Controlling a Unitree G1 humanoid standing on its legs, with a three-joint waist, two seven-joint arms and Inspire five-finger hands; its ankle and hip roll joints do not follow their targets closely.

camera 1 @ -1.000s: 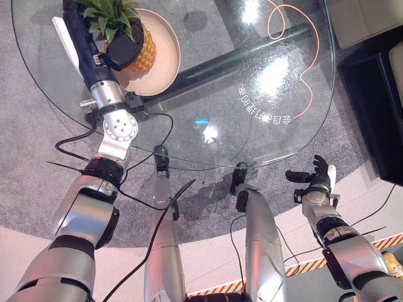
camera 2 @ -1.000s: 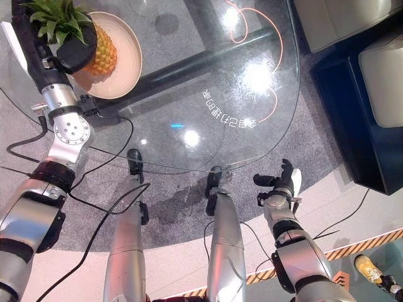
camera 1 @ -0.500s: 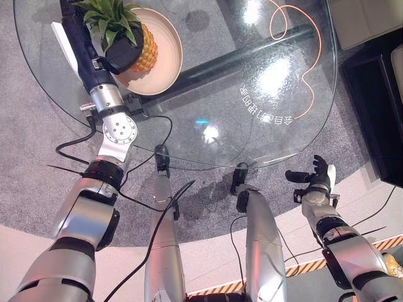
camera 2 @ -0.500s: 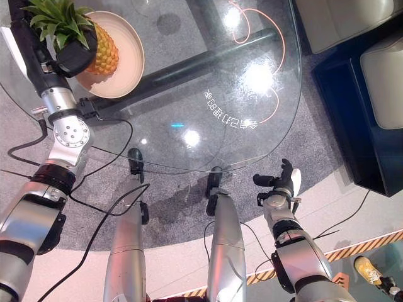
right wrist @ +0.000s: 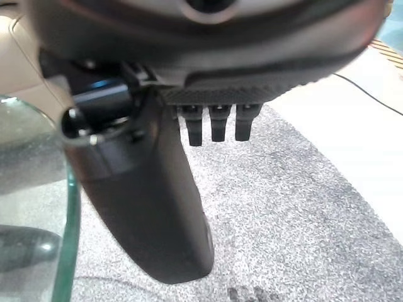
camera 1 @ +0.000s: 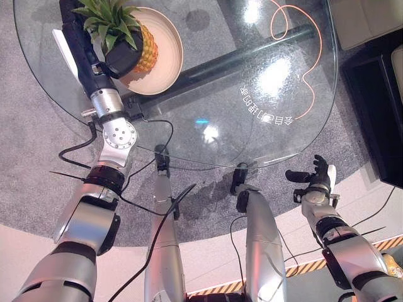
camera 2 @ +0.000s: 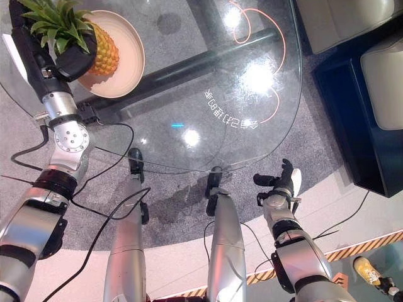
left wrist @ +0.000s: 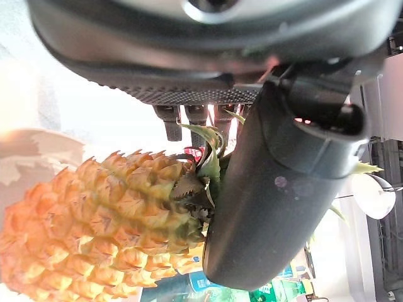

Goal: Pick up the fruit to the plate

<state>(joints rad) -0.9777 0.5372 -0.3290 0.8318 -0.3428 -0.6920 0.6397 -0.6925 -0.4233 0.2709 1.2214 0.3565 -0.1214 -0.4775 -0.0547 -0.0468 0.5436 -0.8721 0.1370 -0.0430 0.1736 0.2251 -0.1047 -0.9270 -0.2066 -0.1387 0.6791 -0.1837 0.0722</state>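
Note:
A pineapple (camera 1: pixel 142 54) with a green crown (camera 1: pixel 111 16) rests on the left part of a beige plate (camera 1: pixel 169 58) at the far left of the round glass table. My left hand (camera 1: pixel 121 58) is open around the pineapple where the crown meets the fruit. The left wrist view shows the pineapple (left wrist: pixel 94 233) close up, with the thumb (left wrist: pixel 271 189) lying against the crown's base. My right hand (camera 1: pixel 316 175) hangs open below the table's near right edge, above the carpet, and holds nothing.
The glass table (camera 1: pixel 271 135) stands on a dark bar (camera 1: pixel 242 55) over grey carpet. An orange cable (camera 1: pixel 307 69) loops under the glass at the right. A dark cabinet (camera 1: pixel 378 100) stands at the right. Striped tape (camera 1: pixel 378 241) runs along the floor at the lower right.
My left forearm has shifted slightly, with the hand opened a little wider around the pineapple on the plate. The right hand has not moved.

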